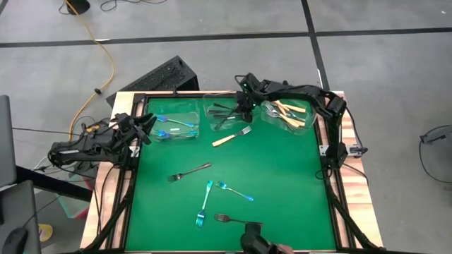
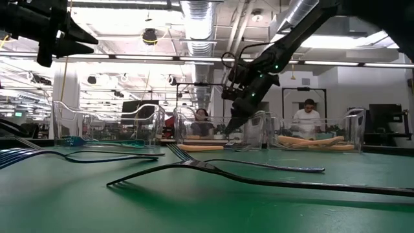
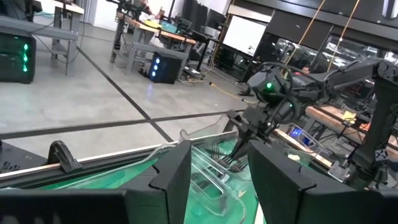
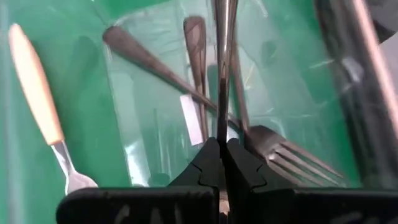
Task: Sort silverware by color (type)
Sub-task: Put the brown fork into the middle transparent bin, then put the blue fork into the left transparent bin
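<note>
Three clear tubs stand along the far edge. The left tub (image 1: 176, 121) holds blue forks, the middle tub (image 1: 224, 113) dark forks, the right tub (image 1: 288, 113) cream-handled forks. My right gripper (image 1: 241, 109) hangs over the middle tub, shut on a dark fork (image 4: 222, 74). A cream-handled fork (image 1: 232, 136), two dark forks (image 1: 189, 172) (image 1: 236, 220) and two blue forks (image 1: 205, 203) (image 1: 235, 191) lie flat on the green mat. My left gripper (image 3: 221, 186) waits open at the table's left edge, beside the left tub. My right gripper pinches the dark fork's slim shaft (image 4: 221, 134) between its two fingertips (image 4: 208, 163). The fingers slant down from the table's right and far side. The fork runs on ahead of them, edge-on, lifted over the dark forks in the middle tub; which end is held I cannot tell.
The right arm (image 1: 311, 95) reaches across the right tub. People (image 2: 307, 116) are in the room behind the table. A dark object (image 1: 258, 240) sits at the near edge. Bare mat (image 1: 296, 169) lies at the right between the tubs and the near edge.
</note>
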You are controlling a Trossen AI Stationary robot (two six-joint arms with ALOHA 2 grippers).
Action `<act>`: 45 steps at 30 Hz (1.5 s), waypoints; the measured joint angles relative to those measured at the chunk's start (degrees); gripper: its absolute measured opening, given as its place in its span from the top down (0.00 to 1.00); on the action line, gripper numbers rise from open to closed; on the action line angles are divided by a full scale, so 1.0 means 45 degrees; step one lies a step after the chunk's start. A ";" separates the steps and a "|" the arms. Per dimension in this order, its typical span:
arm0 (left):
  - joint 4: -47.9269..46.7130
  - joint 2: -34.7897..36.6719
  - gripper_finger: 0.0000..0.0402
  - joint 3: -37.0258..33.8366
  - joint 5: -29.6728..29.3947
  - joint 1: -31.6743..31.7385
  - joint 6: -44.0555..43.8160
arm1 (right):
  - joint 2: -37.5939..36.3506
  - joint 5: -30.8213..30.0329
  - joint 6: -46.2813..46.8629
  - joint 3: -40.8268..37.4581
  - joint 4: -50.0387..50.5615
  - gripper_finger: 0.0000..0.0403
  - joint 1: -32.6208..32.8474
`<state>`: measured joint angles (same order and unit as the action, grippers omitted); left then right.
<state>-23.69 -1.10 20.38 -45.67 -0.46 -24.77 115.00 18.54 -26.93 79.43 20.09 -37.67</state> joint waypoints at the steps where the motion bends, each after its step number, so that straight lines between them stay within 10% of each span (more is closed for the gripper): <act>1: 0.0003 0.0000 0.64 0.0000 0.0000 0.0002 0.0000 | 0.0123 -0.0001 0.0011 0.0052 0.0055 0.93 0.0000; 28: 0.0004 0.0000 0.64 0.0000 0.0150 0.0000 -0.0010 | 0.0121 -0.0505 0.0178 0.0293 0.0471 0.77 0.0029; 45: 0.0003 0.0000 0.64 0.0000 0.0311 0.0001 -0.0011 | 0.0097 -0.0504 -0.0313 0.5715 0.5250 0.59 0.0695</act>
<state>-23.68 -1.10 20.38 -44.27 -0.45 -24.83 115.44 16.27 -28.34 105.15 43.71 -34.54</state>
